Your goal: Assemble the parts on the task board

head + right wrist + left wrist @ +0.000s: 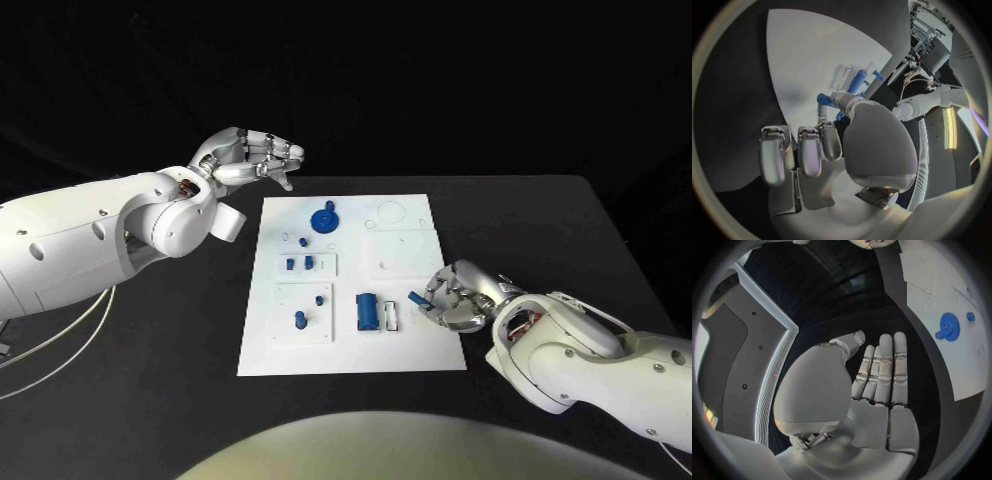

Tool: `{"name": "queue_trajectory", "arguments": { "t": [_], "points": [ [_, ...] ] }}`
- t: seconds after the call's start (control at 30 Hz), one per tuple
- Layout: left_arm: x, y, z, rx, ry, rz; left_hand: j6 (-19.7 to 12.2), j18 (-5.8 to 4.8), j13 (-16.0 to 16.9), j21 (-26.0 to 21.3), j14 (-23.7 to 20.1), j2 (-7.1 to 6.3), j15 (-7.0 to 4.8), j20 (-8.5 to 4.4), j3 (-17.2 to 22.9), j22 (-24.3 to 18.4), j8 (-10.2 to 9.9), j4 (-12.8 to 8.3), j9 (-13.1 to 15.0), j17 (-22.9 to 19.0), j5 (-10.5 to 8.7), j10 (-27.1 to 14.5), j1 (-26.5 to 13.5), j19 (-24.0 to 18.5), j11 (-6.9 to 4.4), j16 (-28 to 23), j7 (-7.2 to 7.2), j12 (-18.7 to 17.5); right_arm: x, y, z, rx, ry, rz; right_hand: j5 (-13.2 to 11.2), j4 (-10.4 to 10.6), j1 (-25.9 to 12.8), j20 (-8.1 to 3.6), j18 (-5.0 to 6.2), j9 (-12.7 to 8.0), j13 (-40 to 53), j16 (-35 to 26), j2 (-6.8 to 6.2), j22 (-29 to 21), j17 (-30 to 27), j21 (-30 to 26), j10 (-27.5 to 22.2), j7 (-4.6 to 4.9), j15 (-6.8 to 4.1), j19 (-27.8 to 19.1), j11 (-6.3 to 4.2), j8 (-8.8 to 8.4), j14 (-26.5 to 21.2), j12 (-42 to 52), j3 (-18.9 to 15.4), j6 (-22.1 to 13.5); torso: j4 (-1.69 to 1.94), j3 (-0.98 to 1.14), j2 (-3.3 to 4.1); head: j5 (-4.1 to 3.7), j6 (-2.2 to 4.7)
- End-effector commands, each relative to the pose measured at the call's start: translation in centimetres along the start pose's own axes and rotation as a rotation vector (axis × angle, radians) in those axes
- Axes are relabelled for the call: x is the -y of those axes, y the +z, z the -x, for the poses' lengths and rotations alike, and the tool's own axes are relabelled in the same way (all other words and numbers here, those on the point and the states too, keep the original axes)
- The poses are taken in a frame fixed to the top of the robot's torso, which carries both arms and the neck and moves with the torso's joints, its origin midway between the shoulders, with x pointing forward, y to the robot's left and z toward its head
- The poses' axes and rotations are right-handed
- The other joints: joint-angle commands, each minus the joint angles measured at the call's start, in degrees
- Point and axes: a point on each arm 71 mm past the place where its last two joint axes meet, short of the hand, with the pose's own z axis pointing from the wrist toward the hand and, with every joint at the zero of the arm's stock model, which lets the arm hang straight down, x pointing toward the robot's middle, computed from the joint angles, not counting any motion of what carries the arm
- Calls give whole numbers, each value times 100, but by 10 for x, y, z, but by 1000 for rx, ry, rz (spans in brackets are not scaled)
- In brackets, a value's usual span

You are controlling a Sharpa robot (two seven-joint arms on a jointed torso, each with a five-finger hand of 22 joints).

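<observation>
Right hand (459, 300) is pinching a small blue part (418, 298) at the near right edge of the white task board (411, 350), mid-surface. Blue gear (326, 217) is sitting farther up. Left hand (248, 158) is hovering beyond, fingers extended, empty.

You're looking at a flat matte black table (577, 240), and square on it a plain white rectangular task board (411, 345) with faint pale grey outlines marking its recesses. Your parts are all the same saturated blue: a round blue toothed gear (326, 218), several short blue pegs (297, 264), a long blue cylinder (366, 312). Your silver metallic left hand (253, 157) shows darker grey at the finger segments; its arm shell is glossy white. Your silver right hand (454, 300) pinches a small blue piece (418, 298).
</observation>
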Motion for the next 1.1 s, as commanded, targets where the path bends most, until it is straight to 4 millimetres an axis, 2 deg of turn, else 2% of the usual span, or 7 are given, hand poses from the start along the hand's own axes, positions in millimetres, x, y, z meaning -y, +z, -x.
{"name": "queue_trajectory", "arguments": {
  "t": [0.03,0.17,0.4,0.67,1.1],
  "points": [
    [2,1,-3,-15,-10,-18,-39,75,6,-14,-40,57,8,-1,24,-3,28,-4,-9,-2,26,-37,-16,-54,10,1,6,28,-2,0,-1,-3,90,-23,-26,-453,-144,-14,-56,253,633,-5,-13,1416,877,18,47,-30,-15,487,-2,210,462,1,473,-10,-1,-1,6,5,0],
    [2,1,-4,-16,-10,-19,-39,75,6,-14,-40,57,8,-1,24,-3,28,-4,-9,-2,26,-37,-16,-54,10,1,6,28,-7,3,-7,-46,105,-27,-40,-454,-299,-15,-55,259,635,-2,-47,1414,883,13,48,-40,-19,486,-8,206,464,2,442,9,-12,-3,8,17,0],
    [3,1,-5,-19,-11,-20,-39,75,6,-14,-40,57,8,-1,24,-3,28,-4,-9,-2,26,-37,-16,-54,10,1,6,28,-11,8,-23,-143,126,-56,-64,-351,-689,-14,-53,227,639,-6,-116,1411,874,3,46,-32,-14,482,-1,144,461,2,192,71,1,0,7,15,0],
    [3,1,-5,-21,-12,-20,-43,74,4,-8,-43,57,9,-2,34,2,30,-12,-10,-2,24,-44,-16,-55,11,3,9,34,-14,12,-34,-186,139,-71,-69,-114,-1109,-6,-59,185,669,4,-134,1420,901,33,69,-21,-4,492,10,72,467,41,-192,157,-2,0,1,14,0],
    [3,1,-5,-21,-12,-20,-43,74,4,-8,-43,57,9,-2,34,2,30,-12,-10,-2,24,-44,-16,-55,11,3,9,34,-18,15,-38,-194,139,-73,-64,10,-1253,-8,-63,173,715,11,-95,1424,918,48,103,-26,-8,498,6,49,471,103,-363,203,0,0,6,18,0]
  ]
}}
